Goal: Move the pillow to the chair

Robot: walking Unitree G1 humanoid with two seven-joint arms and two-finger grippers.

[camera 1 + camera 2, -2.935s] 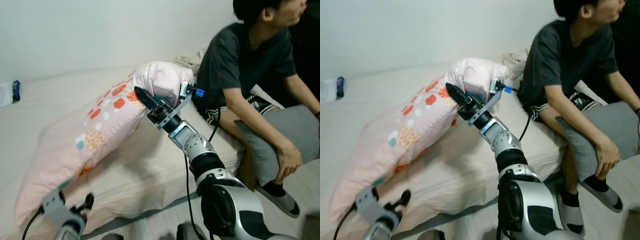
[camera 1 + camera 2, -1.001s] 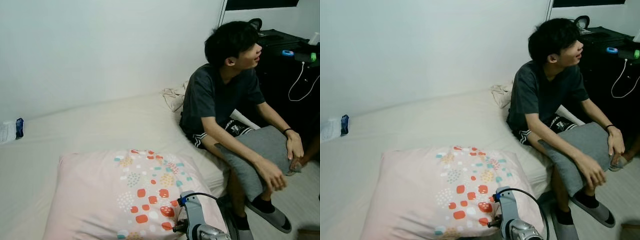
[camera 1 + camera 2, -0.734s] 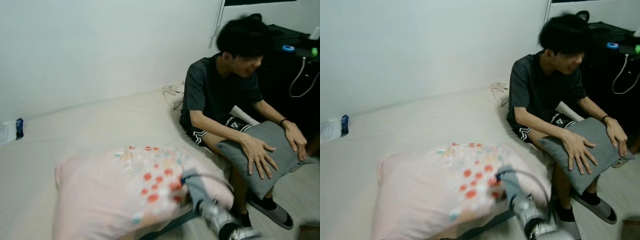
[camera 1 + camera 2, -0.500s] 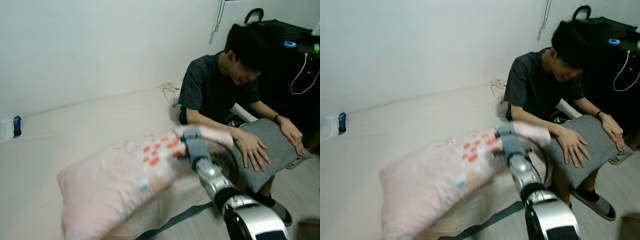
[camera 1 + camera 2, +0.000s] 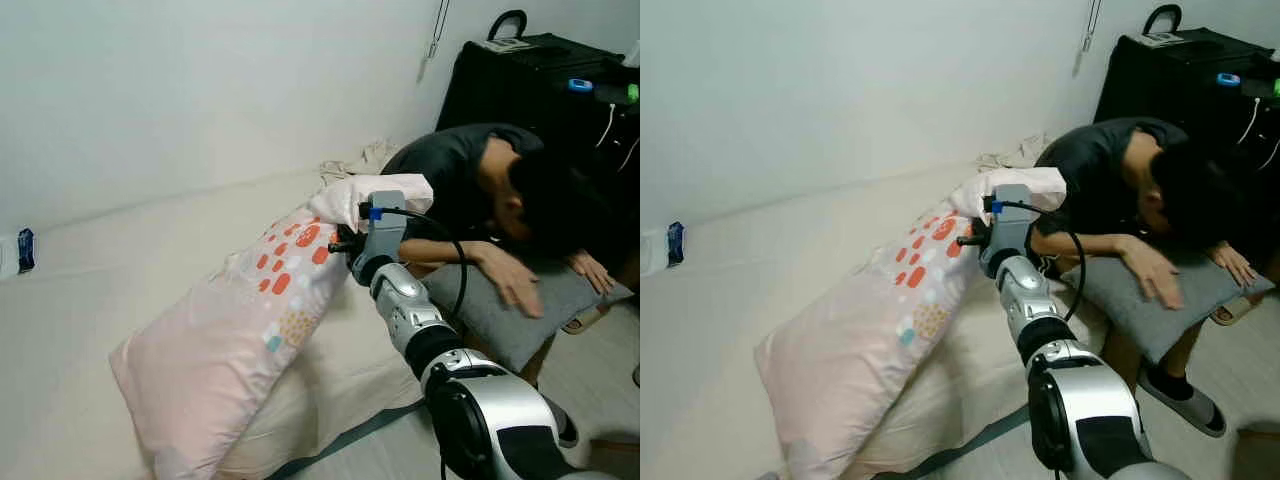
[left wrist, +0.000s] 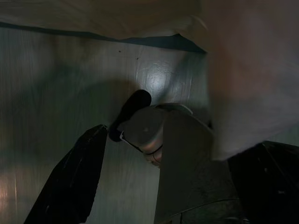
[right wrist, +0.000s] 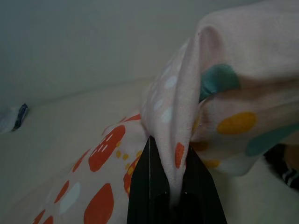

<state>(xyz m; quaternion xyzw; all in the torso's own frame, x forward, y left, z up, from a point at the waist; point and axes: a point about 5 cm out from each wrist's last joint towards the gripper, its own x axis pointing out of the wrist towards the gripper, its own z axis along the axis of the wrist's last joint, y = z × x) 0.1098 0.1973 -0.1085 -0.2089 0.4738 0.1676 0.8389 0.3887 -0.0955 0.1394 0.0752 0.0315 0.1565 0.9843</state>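
Pillow [image 5: 250, 340] hangs tilted over the bed [image 5: 120, 260], its top corner pinched tight in the right gripper [image 7: 170, 186], its low end on the mattress. A person [image 5: 480, 190] bends over a grey cushion [image 5: 520, 310] beside it. Left gripper [image 6: 159, 168] is spread open above the floor.

The long pink dotted pillow [image 5: 250, 330] is slanted across the cream mattress [image 5: 120, 260]; a seated person [image 5: 480, 190] is bent over a grey cushion [image 5: 500, 310] at its right.
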